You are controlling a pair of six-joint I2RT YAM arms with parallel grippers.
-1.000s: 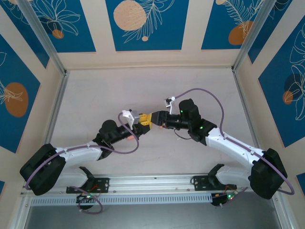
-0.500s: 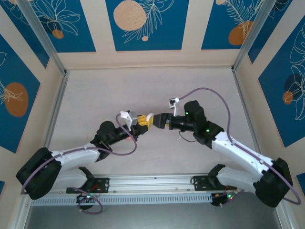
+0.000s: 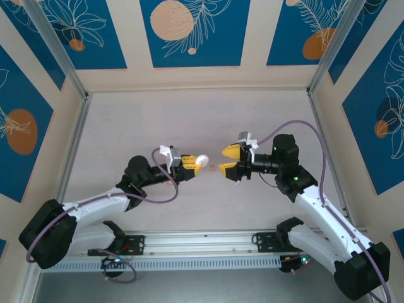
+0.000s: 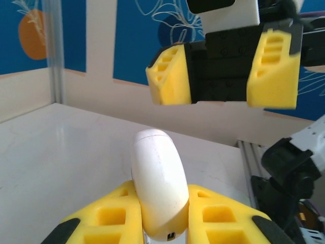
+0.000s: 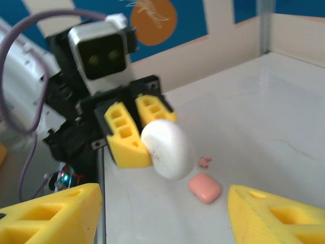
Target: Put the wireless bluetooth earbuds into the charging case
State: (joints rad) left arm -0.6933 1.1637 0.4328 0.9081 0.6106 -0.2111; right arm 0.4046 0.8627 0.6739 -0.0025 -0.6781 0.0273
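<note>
My left gripper (image 3: 189, 165) is shut on a smooth white egg-shaped shell (image 4: 157, 178), held off the table and pointing at my right gripper (image 3: 226, 160). That one stands open a short way to the right, with nothing between its yellow fingers (image 4: 170, 76). On the table between and below them lies the salmon-pink charging case (image 5: 204, 187), shut, with one tiny pink earbud (image 5: 204, 161) just beyond it. In the right wrist view the white shell (image 5: 165, 147) hangs above and left of the case. From above, the case is a faint pink speck (image 3: 213, 168).
The grey tabletop (image 3: 189, 120) is walled by blue and cream panels on three sides. An aluminium rail (image 3: 202, 243) with the arm bases runs along the near edge. Purple cables loop over both arms.
My right gripper has let go at the white shell, opened and pulled back to the right. The left gripper kept the shell and barely moved.
</note>
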